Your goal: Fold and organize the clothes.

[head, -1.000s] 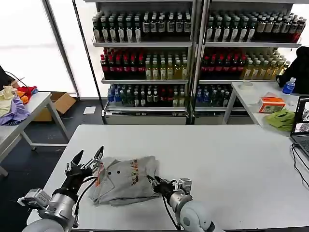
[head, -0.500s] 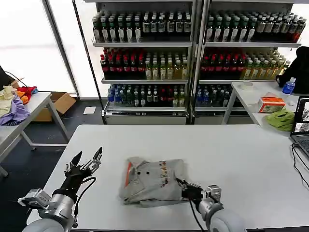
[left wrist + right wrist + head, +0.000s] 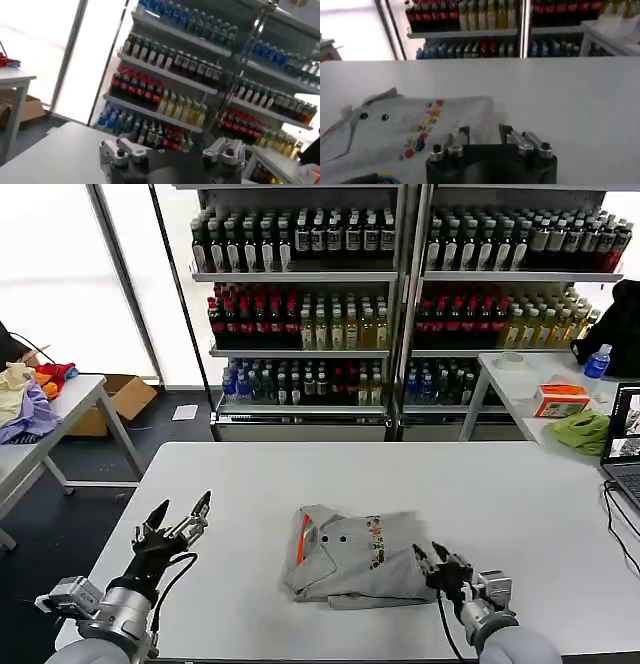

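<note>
The right gripper (image 3: 440,557) sits low at the near edge of the white table (image 3: 520,484), its two fingers spread apart and holding nothing; its tips lie right at the near right edge of the folded shirt (image 3: 350,554), though I cannot tell whether they actually touch the cloth. From the right wrist view the same gripper (image 3: 485,134) shows its metal fingers parted, with the shirt (image 3: 415,125) spread just ahead of them and to one side. The shirt is soft light grey cotton, folded into a rough rectangle with rumpled edges, a strip of small multicoloured print (image 3: 376,541) running down its front, two dark buttons (image 3: 336,537) near the collar (image 3: 303,537), and an orange lining showing at that collar on the side far from the right gripper. The left gripper (image 3: 177,517) is raised above the near left corner of the table, well away from the shirt, its dark fingers wide apart and empty; in the left wrist view its fingers (image 3: 117,152) stand open against the shelves. The tabletop is smooth and plain around the shirt. Beyond the table stand tall metal shelves of bottled drinks (image 3: 400,284). Off past the right gripper, a side table (image 3: 515,384) carries a lime-green cloth (image 3: 583,430), an orange box (image 3: 561,399) and a laptop (image 3: 625,449).
</note>
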Available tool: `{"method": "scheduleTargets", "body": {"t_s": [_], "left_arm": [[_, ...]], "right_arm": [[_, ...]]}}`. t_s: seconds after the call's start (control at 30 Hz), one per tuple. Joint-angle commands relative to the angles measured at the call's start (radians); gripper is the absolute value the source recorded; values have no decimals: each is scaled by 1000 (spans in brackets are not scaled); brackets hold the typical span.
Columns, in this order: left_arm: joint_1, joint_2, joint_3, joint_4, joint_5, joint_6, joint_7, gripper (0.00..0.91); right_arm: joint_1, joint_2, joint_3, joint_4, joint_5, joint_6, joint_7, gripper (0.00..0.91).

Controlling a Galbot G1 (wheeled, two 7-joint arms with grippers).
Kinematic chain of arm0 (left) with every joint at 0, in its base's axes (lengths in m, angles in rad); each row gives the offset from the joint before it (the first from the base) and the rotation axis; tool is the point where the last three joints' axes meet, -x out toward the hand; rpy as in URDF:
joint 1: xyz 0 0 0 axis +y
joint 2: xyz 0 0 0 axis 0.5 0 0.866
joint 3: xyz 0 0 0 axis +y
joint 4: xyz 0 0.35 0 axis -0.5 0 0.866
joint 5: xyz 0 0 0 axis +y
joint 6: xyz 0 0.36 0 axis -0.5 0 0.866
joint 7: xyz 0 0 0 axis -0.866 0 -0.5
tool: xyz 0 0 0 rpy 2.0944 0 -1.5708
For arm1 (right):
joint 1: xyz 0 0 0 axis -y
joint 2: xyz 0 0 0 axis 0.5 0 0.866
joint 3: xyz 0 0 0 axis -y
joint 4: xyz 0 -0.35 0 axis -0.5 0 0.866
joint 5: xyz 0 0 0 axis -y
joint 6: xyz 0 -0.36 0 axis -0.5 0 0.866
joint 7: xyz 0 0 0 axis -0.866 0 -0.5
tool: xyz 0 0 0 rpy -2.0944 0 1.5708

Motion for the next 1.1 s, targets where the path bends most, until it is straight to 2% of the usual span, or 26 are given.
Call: {"method": "scheduleTargets", "body": {"t_s": [0.03, 0.2, 0.33, 0.53, 0.8, 0.97, 1.1], "left_arm": [[5, 4, -4, -12, -7, 1, 0, 907], [5, 1, 9, 0, -4, 1, 0, 907], [16, -1, 6, 4, -2, 0, 0, 907], [39, -5, -8, 17, -3, -6, 3, 907], [10, -34, 23, 49, -9, -5, -7, 907], [6, -35, 28, 54, -10, -4, -8, 907], [17, -29, 12, 49, -11, -6, -7, 907]], "right_arm": [[172, 44, -98, 41, -49, 31, 100, 907], [290, 149, -319, -159, -81, 113, 131, 907], [311, 215, -391, -295, -103, 146, 135, 907], [270, 197, -365, -372, -108, 183, 119, 907], [212, 129, -324, -315, -108, 172, 119, 907], [206, 117, -305, -285, -116, 124, 135, 907], [185, 110, -269, -218, -115, 233, 101, 907]]}}
